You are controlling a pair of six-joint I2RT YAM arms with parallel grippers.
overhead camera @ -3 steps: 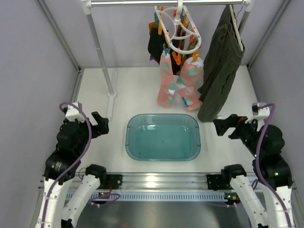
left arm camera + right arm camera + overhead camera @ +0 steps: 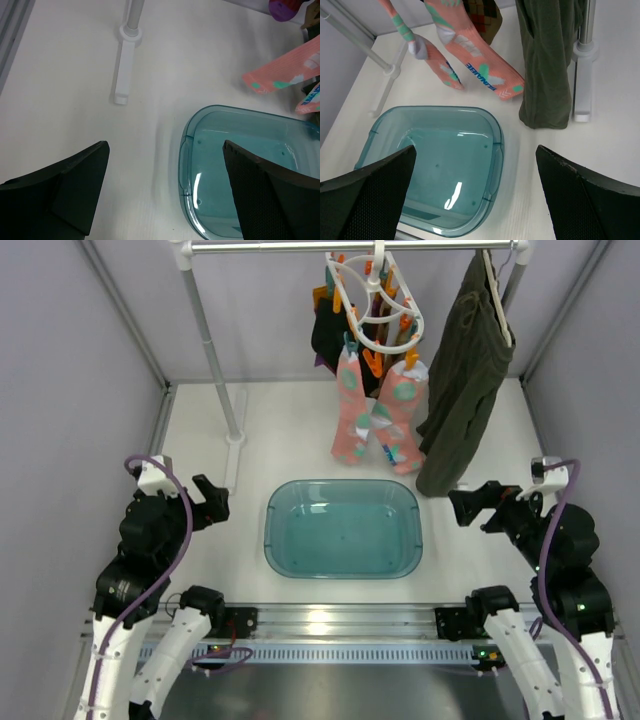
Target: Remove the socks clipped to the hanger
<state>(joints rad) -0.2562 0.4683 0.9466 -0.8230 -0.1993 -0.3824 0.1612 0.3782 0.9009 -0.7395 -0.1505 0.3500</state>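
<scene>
Socks [image 2: 351, 418] hang clipped to the hanger [image 2: 376, 280] at the counter's far edge. Left gripper [image 2: 212, 502] and right gripper [image 2: 468, 506], spread wide, hold nothing.

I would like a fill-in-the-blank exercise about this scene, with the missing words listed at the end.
1. In the top view, the dark olive garment hangs to the ____ of the white hanger, which holds the pink socks.
2. The teal basin is ____; no sock lies in it.
3. The left gripper and the right gripper are both ____, holding nothing.

Missing words: right; empty; open.
</scene>
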